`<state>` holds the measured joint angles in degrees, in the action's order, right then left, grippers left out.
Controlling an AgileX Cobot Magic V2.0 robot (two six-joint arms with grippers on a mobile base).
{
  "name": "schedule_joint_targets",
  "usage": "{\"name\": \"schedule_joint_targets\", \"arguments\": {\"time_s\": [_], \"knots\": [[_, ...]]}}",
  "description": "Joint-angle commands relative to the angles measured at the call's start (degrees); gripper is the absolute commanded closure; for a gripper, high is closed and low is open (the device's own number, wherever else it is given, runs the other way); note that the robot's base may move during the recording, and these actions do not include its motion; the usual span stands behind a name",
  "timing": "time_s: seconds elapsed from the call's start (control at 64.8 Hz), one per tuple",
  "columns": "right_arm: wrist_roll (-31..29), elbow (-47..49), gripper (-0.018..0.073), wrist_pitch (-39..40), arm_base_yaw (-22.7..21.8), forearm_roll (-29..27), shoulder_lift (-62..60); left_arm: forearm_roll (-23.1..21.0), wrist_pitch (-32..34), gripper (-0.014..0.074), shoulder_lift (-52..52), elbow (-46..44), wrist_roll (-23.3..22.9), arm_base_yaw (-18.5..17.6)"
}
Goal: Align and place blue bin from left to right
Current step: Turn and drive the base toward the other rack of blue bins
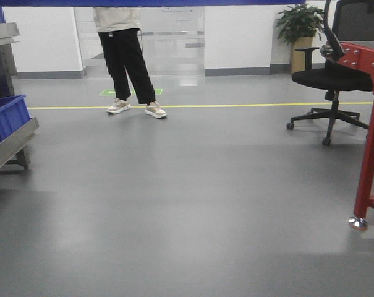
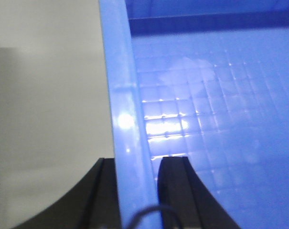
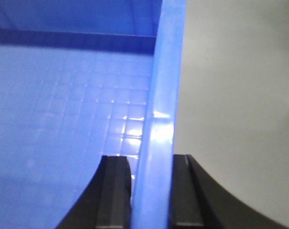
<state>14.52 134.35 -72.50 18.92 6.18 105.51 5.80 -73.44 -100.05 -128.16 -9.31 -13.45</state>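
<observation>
The left gripper (image 2: 137,167) and right gripper (image 3: 151,162) each pinched a rim of the blue bin (image 2: 220,119), which seemed stiff but glossy and slippery.

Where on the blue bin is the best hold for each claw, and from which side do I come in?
Take the blue bin by its thick rim on two opposite walls, from above, one finger inside and one outside. The rim is a straight narrow band that fits the fingers: the left claw and right claw straddle it so.
</observation>
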Motion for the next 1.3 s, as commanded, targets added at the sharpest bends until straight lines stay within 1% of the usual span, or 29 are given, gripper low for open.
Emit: {"name": "schedule_joint_targets", "arguments": {"time_s": [0.0, 1.035, 1.282], "knots": [[-1.5, 1.3, 0.0711, 5.6, 0.1, 0.8, -1.6, -0.1, 4.7, 0.0707, 1.4, -0.8, 0.2, -0.3], [-1.5, 1.3, 0.0711, 6.0, 0.1, 0.8, -1.6, 0.1, 4.9, 0.0707, 1.4, -0.8, 0.2, -0.3], [-1.5, 1.3, 0.0711, 8.7, 0.1, 0.8, -1.5, 0.2, 4.9, 0.0707, 1.4, -0.8, 0.2, -0.3]]}}
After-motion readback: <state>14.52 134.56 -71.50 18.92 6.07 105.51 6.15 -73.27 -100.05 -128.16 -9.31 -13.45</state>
